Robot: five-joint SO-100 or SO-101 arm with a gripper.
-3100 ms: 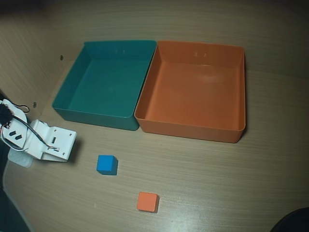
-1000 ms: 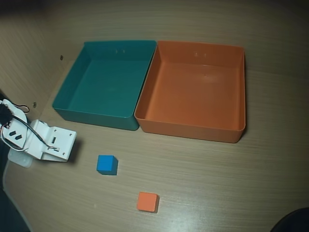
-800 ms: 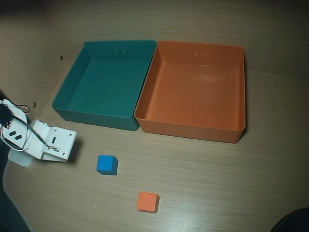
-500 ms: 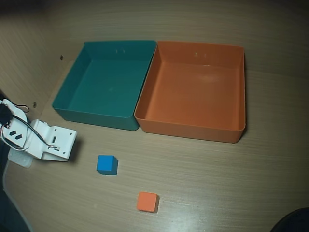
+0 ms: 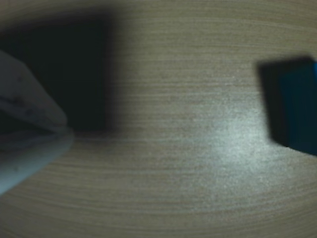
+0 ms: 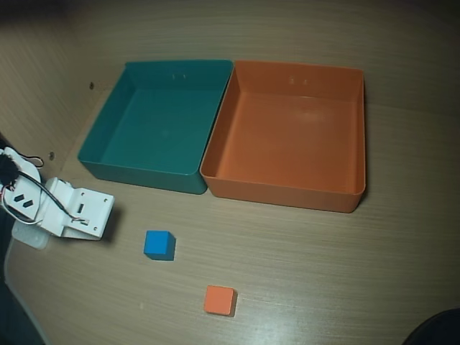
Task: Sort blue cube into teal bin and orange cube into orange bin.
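Nothing has moved: both cubes, blue (image 6: 159, 244) and orange (image 6: 219, 300), still lie on the table before the empty bins, while the gripper (image 6: 90, 215), its opening unclear, waits left.

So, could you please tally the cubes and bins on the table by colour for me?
Blue: 1, the blue cube
Teal: 1, the teal bin
Orange: 2, the orange cube and the orange bin
Total: 4, with both cubes on the table outside the bins.

No text, label, brand, number or sign can be read anywhere.
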